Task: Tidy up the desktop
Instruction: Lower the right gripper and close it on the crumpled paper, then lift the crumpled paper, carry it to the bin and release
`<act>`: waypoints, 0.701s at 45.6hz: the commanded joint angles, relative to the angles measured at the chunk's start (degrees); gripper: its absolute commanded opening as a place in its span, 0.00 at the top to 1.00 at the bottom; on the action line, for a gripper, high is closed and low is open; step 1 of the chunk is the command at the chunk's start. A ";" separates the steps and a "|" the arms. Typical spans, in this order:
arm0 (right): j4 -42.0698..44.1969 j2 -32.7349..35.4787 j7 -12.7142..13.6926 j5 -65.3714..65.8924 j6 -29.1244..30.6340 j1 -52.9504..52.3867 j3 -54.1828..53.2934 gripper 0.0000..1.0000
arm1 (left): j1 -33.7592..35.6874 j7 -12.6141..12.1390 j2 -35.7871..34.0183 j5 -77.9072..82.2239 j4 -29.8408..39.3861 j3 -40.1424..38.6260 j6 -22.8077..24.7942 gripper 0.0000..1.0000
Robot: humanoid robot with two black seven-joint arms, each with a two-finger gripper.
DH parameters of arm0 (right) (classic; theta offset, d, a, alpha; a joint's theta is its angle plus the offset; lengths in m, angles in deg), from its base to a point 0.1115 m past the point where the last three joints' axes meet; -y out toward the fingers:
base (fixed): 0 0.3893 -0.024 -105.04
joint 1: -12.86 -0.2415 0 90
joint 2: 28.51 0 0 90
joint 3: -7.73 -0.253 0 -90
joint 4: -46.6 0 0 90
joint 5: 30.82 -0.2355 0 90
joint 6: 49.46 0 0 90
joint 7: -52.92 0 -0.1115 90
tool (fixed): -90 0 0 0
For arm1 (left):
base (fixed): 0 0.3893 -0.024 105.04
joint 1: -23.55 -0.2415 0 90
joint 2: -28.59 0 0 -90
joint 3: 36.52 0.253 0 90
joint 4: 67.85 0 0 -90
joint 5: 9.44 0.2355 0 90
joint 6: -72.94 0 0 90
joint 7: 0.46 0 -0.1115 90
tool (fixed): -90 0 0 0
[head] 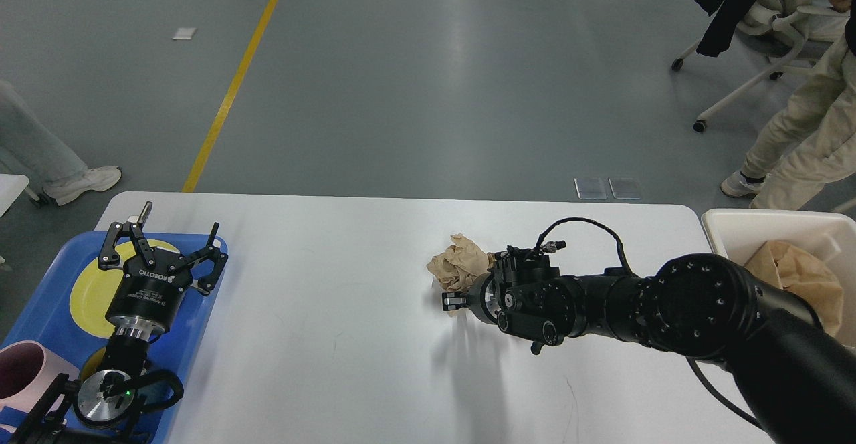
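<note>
The white desktop (334, 310) fills the lower half of the head view. A crumpled ball of brown paper (458, 263) sits right of its middle. My right gripper (455, 293) reaches in from the right and is closed around the ball's near side, holding it on the surface. One finger (449, 300) shows in front of the paper and the other is hidden behind it. My left gripper (167, 240) is open and empty, hanging over the blue tray (47, 310) at the left edge.
The blue tray holds a yellow plate (90, 290) and a pink cup (20, 370). A cream bin (735, 220) with brown paper (799, 277) inside stands at the right edge. People's legs and an office chair (756, 63) stand on the floor beyond.
</note>
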 commanded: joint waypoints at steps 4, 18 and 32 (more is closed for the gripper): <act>-3.26 1.22 0.61 -1.49 3.32 -3.12 -0.06 1.00 | 0.00 0.00 0.00 0.03 0.00 0.00 0.04 0.03; -20.40 11.06 2.02 -12.38 16.33 -21.57 3.36 1.00 | 0.00 0.00 0.00 0.03 0.00 0.00 -0.04 0.03; -42.98 18.62 1.85 -18.63 24.77 -48.90 13.82 1.00 | 0.00 -0.09 0.00 0.03 0.00 0.00 -0.04 0.03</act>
